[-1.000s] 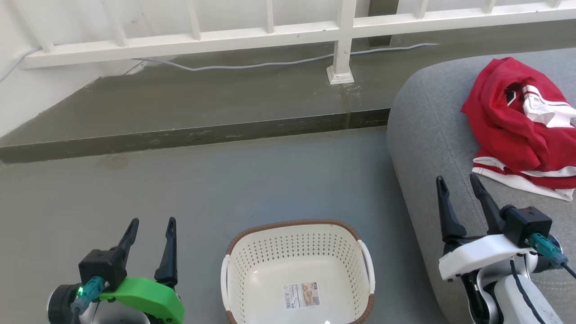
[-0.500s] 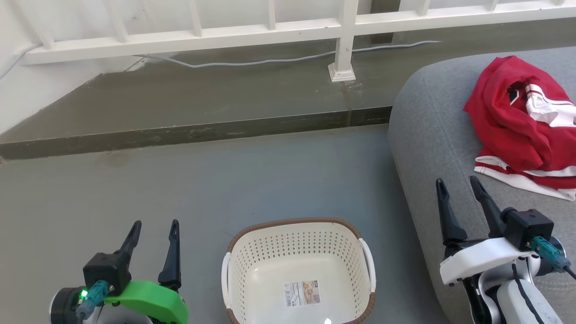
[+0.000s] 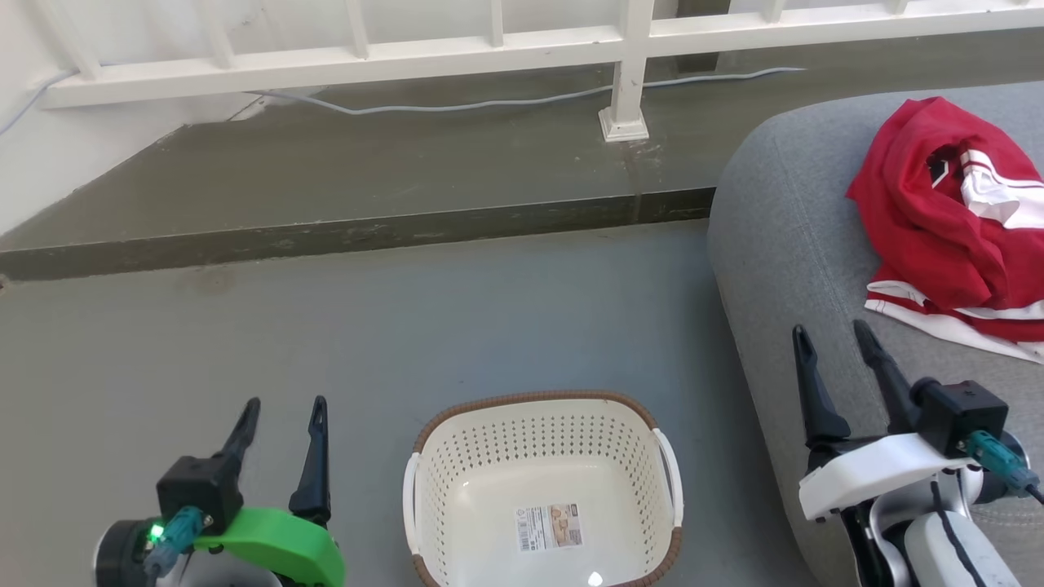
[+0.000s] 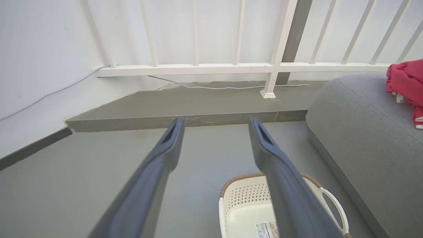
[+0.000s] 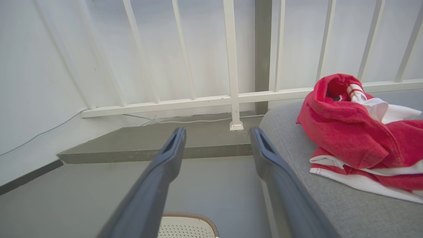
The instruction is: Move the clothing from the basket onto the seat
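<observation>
Stretching ahead of both pairs of fingers (image 3: 314, 456), a grey floor (image 3: 367, 326) meets a raised darker step (image 3: 367, 179) carrying a white railing (image 3: 408, 59) and a pale cable (image 3: 489, 103). Both the left gripper (image 3: 284, 402) and right gripper (image 3: 830, 328) stand spread, grasping nothing. The basket (image 3: 534, 399) sits on the floor between them. The clothing (image 3: 922, 220) lies heaped on the seat (image 3: 783, 228), just beyond and right of the right fingers.

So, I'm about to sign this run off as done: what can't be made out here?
- Clothing, head view: cut by the right edge; how many pieces is unclear.
- Basket, head view: near rim cut by the bottom edge.
- Sticker in it: print too small to read.
- Seat, head view: runs off the right edge.
</observation>
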Robot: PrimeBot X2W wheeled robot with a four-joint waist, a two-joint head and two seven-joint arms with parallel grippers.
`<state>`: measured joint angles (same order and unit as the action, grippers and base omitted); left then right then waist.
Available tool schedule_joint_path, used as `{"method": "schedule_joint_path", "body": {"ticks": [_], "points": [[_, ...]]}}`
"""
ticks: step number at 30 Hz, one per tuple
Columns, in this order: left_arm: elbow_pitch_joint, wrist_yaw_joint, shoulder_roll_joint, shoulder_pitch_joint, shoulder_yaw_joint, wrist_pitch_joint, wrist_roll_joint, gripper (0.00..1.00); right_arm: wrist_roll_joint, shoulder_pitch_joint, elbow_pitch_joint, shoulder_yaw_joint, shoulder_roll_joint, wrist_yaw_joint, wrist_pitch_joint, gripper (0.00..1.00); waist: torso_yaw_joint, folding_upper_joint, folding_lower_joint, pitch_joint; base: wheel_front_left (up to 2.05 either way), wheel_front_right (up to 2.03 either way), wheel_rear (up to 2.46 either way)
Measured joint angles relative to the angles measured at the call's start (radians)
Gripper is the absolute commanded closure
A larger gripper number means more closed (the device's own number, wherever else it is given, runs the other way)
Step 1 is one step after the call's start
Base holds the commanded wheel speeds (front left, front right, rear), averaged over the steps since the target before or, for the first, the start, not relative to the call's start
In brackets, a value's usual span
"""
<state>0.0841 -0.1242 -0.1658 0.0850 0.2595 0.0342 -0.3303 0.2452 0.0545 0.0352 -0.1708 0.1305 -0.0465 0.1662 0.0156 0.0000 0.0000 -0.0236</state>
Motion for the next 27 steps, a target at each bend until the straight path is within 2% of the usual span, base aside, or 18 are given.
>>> {"method": "schedule_joint_path", "body": {"ticks": [5, 12, 27], "points": [[-0.045, 0.0, 0.019, 0.005, 0.01, 0.0, -0.004, 1.0, 0.001, 0.02, 0.041, -0.006, -0.013, 0.001, 0.0, 1.0, 0.0, 0.0, 0.0, -0.001, 0.0, 0.0, 0.0], [-0.033, 0.001, 0.024, 0.028, 0.016, 0.002, -0.049, 1.0, 0.056, 0.036, 0.043, -0.006, -0.02, 0.007, 0.0, 1.0, -0.001, 0.0, 0.0, 0.0, 0.0, 0.0, 0.0], [-0.038, 0.019, 0.035, 0.029, -0.029, 0.009, -0.28, 1.0, 0.294, 0.036, 0.042, 0.028, -0.033, 0.029, -0.022, 1.0, -0.003, 0.0, 0.0001, 0.001, 0.0, 0.0, 0.0]]}}
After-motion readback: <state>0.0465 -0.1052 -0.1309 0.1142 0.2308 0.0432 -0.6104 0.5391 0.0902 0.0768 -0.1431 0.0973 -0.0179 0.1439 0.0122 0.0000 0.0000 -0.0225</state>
